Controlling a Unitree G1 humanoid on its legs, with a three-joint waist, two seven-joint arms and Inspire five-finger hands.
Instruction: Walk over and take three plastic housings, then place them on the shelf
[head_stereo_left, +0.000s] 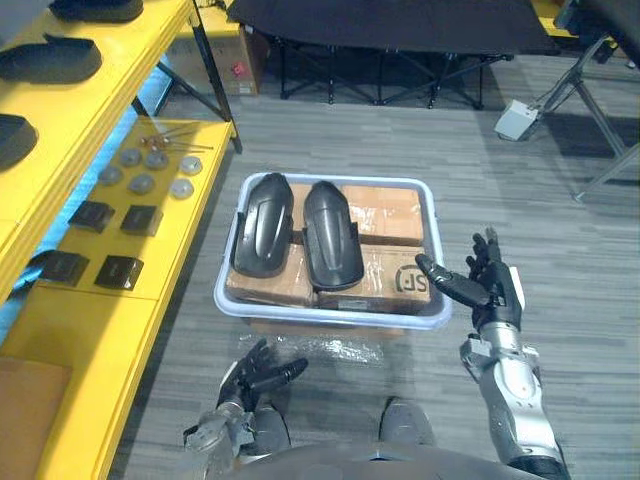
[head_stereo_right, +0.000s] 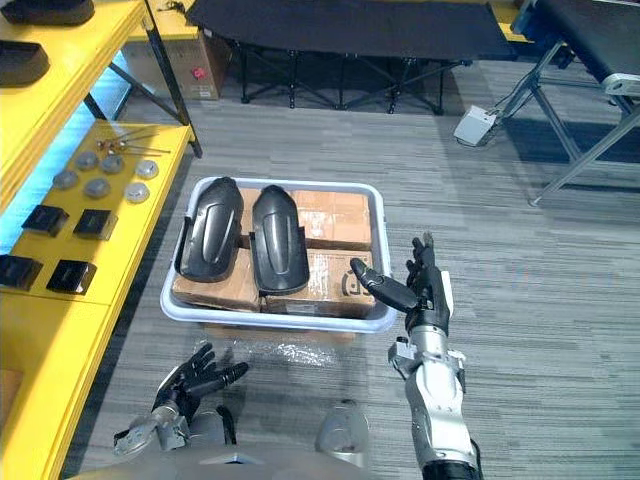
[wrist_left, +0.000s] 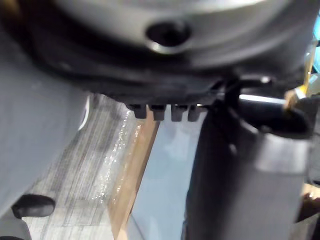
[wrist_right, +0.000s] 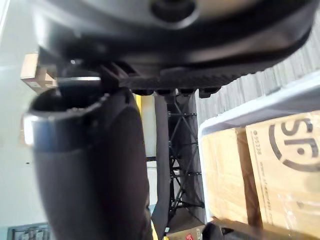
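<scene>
Two black plastic housings lie side by side on cardboard boxes in a pale bin (head_stereo_left: 434, 215) on the floor: one on the left (head_stereo_left: 263, 223), one beside it on the right (head_stereo_left: 332, 233). My right hand (head_stereo_left: 487, 283) hovers open at the bin's front right corner, fingers straight, thumb pointing toward the bin. My left hand (head_stereo_left: 256, 373) hangs low in front of the bin, open with relaxed fingers and holding nothing. More black housings (head_stereo_left: 55, 60) rest on the upper levels of the yellow shelf (head_stereo_left: 105, 330) at the left.
On the yellow shelf's lower level lie grey discs (head_stereo_left: 142, 184), small black square parts (head_stereo_left: 120, 270) and thin rods. A black folding cot (head_stereo_left: 380, 25) stands behind the bin, a cardboard box (head_stereo_left: 238, 60) by it. A white device (head_stereo_left: 518, 120) and metal stand legs are at far right.
</scene>
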